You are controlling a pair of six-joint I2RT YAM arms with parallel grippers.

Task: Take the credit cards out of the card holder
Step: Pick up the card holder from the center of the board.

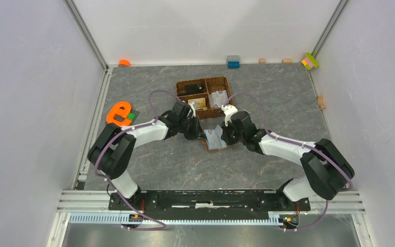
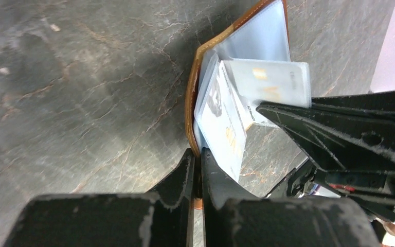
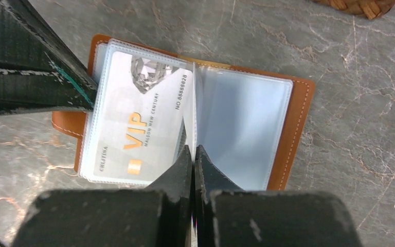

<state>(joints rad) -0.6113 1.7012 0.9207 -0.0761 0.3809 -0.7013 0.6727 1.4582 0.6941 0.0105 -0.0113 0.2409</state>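
a brown woven compartment basket [image 1: 204, 87] sits mid-way on the grey marbled worktop [image 1: 149, 170], an orange plastic letter e [image 1: 117, 112] lies near the left edge against a small green block [image 1: 132, 117], and along the back wall are a small orange piece [image 1: 124, 63], a blue-and-grey brick [image 1: 233, 62], two tan wooden blocks [image 1: 262, 60] and a stack of pink, yellow and green bricks [image 1: 310, 60].

Lettering on the pale card [image 3: 133, 123] in the wallet [image 3: 302, 118], just left of the right gripper [image 3: 193, 154]: big orange "VIP", and small print beside it reading "MAISON NEW CENTURY". Further out from the tips, "NO 88886828", with soft digits. The tiny name near the card's left corner looks like "CHLITINA".
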